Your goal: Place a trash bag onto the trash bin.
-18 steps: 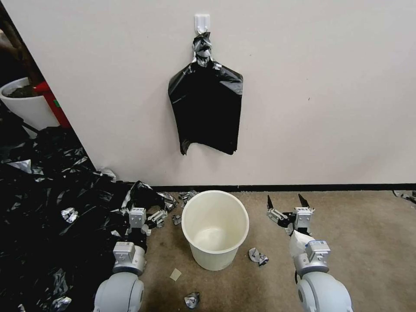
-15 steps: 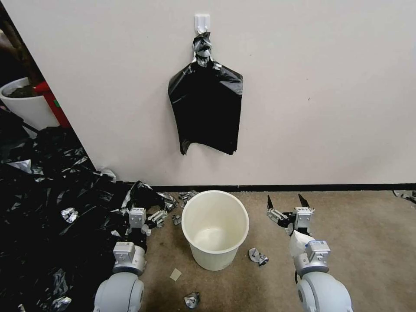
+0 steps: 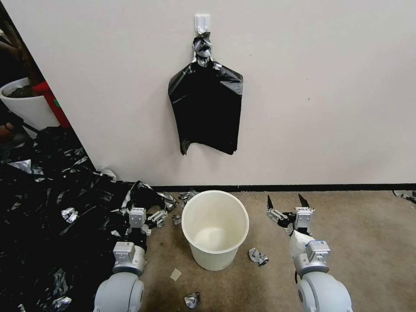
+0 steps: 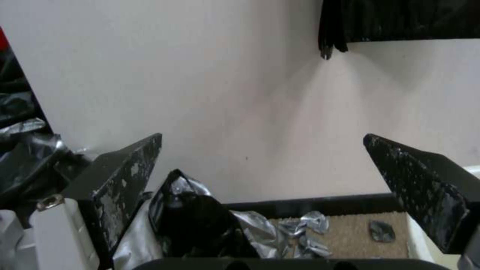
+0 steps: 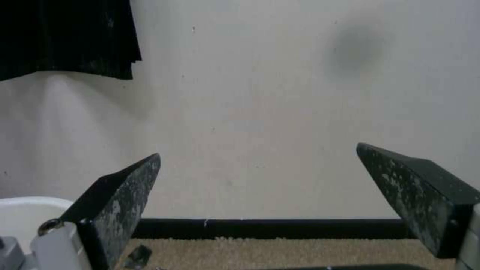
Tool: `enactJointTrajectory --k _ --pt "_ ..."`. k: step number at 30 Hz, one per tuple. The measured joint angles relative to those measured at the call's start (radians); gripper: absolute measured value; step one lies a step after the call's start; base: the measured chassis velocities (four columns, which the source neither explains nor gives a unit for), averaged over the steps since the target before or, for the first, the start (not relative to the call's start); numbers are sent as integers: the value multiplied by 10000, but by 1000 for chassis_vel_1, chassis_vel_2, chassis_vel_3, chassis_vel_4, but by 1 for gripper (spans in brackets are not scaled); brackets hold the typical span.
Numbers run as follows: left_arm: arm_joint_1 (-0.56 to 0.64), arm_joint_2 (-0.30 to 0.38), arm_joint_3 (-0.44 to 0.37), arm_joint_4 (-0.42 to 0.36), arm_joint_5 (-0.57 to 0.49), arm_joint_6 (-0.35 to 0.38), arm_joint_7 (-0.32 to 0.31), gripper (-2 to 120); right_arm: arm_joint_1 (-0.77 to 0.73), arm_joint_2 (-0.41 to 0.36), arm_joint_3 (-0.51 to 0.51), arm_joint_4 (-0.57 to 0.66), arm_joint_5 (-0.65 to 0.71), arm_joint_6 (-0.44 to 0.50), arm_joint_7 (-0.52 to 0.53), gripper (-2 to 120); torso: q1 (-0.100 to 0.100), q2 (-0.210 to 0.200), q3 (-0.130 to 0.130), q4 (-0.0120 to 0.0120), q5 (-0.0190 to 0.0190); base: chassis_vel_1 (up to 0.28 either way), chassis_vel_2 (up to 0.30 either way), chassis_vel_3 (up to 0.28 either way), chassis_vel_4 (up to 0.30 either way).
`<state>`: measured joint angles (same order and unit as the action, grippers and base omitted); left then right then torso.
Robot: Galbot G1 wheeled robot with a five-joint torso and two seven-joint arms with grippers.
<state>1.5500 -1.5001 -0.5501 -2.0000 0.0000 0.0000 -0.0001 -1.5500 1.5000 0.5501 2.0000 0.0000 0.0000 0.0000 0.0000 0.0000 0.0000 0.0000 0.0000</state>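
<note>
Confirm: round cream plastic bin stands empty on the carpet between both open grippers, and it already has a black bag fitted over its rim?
Not fitted. The head view shows the round cream plastic bin with a bare rim, no bag on it. The rest holds: it stands empty on the carpet between the open left gripper and open right gripper.

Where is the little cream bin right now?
In the head view the trash bin stands upright on the carpet just before the wall, between the left gripper and the right gripper, below the black bundle on the hook.
</note>
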Motion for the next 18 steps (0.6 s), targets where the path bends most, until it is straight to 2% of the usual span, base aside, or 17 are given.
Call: enactJointTrajectory --k 6,10,11,13,15,18 --pt "55 0 2 -6 -33 -56 -50 100 15 -22 -104 -3 -14 170 213 100 1 0 0 -1 0 0 0 0 0" --pt "1154 -71 169 -776 -853 -1535 -1407 100 214 -225 -1076 -128 -151 1516 1823 100 0 0 0 2 0 0 0 0 0" --pt "1154 -71 169 -776 -853 -1535 -1407 100 214 -225 -1076 -128 -151 1516 1823 100 0 0 0 2 0 0 0 0 0" --pt "1677 -105 236 -1144 -1240 -2234 -2058 100 310 -330 -1558 -186 -223 2186 2627 100 0 0 0 6 4 0 0 0 0" --pt "1759 -111 247 -1202 -1307 -2352 -2168 100 331 -349 -1655 -198 -237 2332 2779 100 0 0 0 5 3 0 0 0 0" --pt "1829 -117 272 -1245 -1360 -2448 -2261 100 485 -679 -1852 -256 -119 2919 2110 100 0 0 -1 -1 -1 0 0 0 0"
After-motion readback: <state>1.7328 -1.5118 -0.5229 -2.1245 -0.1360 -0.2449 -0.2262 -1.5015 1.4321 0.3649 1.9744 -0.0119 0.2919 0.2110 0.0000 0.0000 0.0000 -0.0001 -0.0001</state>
